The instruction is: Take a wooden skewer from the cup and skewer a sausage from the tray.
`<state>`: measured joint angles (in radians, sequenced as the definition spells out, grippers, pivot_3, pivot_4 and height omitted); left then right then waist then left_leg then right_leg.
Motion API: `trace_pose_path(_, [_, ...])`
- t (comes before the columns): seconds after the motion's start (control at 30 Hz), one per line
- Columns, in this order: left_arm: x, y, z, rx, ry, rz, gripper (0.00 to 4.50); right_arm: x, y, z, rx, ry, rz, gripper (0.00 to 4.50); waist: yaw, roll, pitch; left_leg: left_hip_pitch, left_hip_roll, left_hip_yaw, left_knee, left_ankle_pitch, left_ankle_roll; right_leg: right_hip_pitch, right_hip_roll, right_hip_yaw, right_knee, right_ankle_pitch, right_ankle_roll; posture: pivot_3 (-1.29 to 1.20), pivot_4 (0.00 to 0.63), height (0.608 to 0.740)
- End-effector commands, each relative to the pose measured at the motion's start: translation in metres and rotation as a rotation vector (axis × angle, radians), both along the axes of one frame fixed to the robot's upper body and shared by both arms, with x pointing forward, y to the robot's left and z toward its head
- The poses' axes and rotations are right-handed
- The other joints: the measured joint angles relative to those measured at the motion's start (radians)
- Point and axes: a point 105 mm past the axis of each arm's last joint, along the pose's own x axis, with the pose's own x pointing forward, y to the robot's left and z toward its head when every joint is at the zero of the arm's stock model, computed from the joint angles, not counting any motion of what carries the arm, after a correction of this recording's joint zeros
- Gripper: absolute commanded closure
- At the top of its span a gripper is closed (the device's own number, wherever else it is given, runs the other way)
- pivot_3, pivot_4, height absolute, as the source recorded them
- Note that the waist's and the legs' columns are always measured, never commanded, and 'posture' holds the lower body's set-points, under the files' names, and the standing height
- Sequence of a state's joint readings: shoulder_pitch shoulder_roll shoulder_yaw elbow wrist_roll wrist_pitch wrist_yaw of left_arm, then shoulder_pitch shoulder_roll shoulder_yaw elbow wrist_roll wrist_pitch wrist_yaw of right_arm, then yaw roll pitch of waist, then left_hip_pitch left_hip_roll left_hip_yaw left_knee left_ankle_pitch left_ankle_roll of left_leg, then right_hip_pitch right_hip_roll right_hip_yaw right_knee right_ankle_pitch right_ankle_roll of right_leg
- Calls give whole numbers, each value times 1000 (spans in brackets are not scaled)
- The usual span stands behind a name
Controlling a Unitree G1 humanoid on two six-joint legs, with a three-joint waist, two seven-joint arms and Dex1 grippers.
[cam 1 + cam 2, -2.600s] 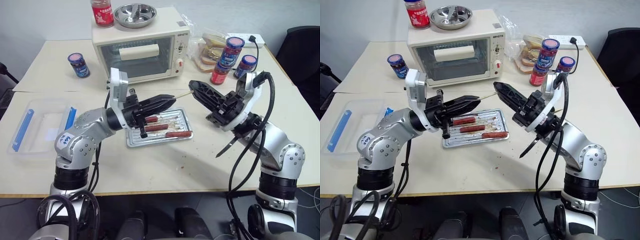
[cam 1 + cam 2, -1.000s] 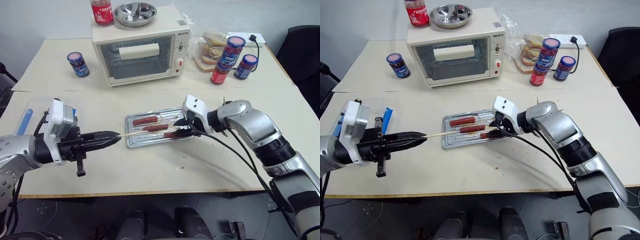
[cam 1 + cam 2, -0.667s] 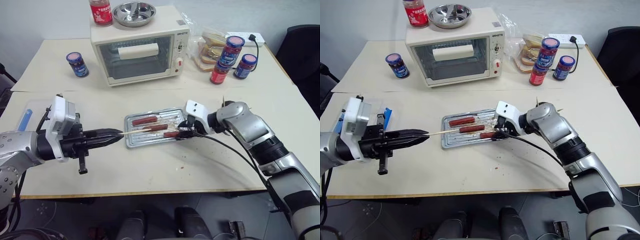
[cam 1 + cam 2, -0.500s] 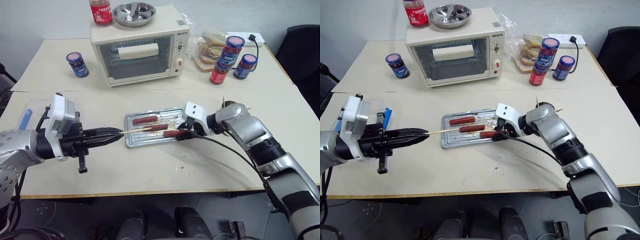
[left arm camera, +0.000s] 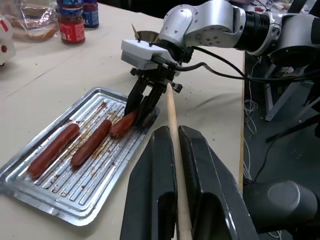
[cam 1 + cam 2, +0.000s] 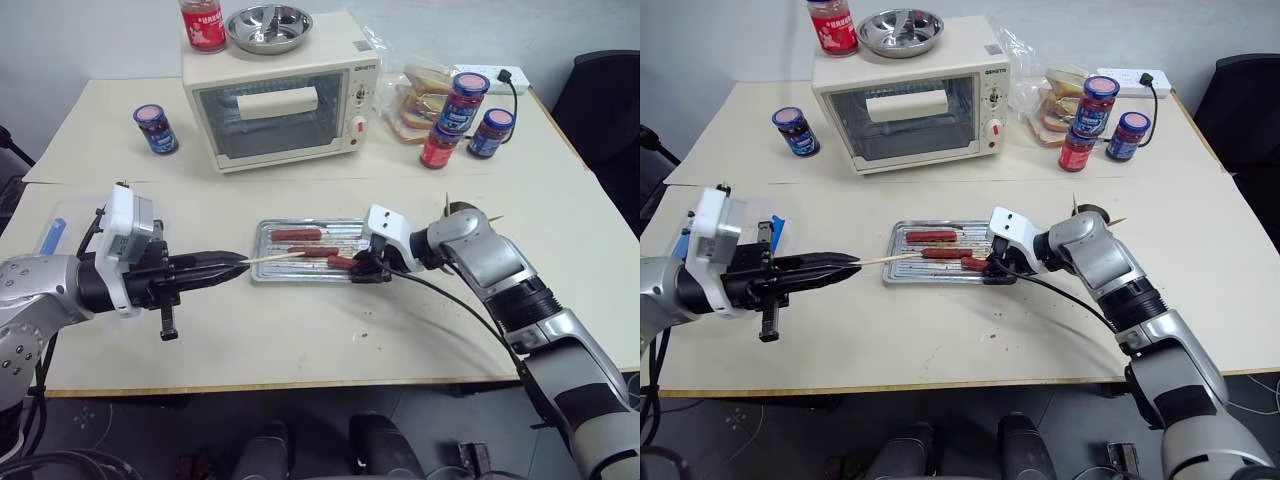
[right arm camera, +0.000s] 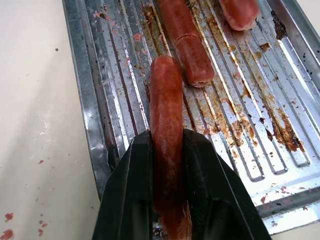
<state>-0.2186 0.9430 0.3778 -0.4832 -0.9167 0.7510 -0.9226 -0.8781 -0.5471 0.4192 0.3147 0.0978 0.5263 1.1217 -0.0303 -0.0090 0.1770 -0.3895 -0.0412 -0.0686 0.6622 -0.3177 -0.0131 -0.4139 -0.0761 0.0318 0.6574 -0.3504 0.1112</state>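
With the left claw (image 6: 232, 266) clamped on the thin pale wooden skewer (image 6: 275, 258) and the right claw (image 7: 167, 210) pinching a slim reddish-brown sausage (image 7: 167, 132) over the ridged silvery metal tray (image 6: 262, 272), a slightly off-centre thrust could glance off the sausage.

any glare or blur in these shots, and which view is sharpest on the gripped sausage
Right wrist view: sharpest, the sausage crisp between the right gripper fingers, with bright glare on the tray rim. Left wrist view: the left gripper and near end of the wooden skewer are soft, the tray beyond sharper. Left eye view: even light, soft shadows, mild sheen on the toaster oven door.
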Motion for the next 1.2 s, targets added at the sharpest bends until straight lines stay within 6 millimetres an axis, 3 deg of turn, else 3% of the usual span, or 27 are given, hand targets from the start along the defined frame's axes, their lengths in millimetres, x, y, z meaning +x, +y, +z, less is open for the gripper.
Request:
trace_pose_path(0.03, [2,1,4,4,-35,-3,4500,-1,0,1,13,-15,-10,3648,0,0,0,0,0,0,0,0,0,0,0,0,0,0,0,0,150,740])
trace_pose_path(0.23, [9,3,6,3,-41,-3,4500,-2,-1,1,14,-35,-19,3648,0,0,0,0,0,0,0,0,0,0,0,0,0,0,0,0,150,740])
trace_pose_path(0.37, [14,6,7,3,-34,-5,4500,-5,0,14,0,-116,7,3648,0,0,0,0,0,0,0,0,0,0,0,0,1,0,0,0,150,740])
trace_pose_path(0.43, [15,7,6,4,-23,-10,4500,-11,1,23,-15,-163,46,3648,1,0,0,0,0,0,0,0,0,0,0,0,1,0,0,0,150,740])
trace_pose_path(0.63, [20,14,6,28,22,-51,4500,-41,4,79,-45,-408,189,3648,1,0,0,-1,-1,0,0,0,0,-1,0,0,1,0,0,0,150,740])
trace_pose_path(0.8, [24,16,11,21,74,-98,4500,-58,-5,99,-110,-607,258,3648,3,0,0,-1,-1,0,0,0,0,-1,0,0,1,0,0,0,150,740])
trace_pose_path(0.97, [25,13,10,48,101,-164,4500,-82,-11,103,-105,-661,321,3648,3,0,0,-1,-1,0,0,0,0,0,0,0,1,0,0,0,150,740])
trace_pose_path(1.2, [34,-4,8,20,101,-219,4500,-89,-7,110,-48,-675,279,3648,3,0,0,0,0,0,1,0,0,0,0,0,2,0,0,0,150,740])
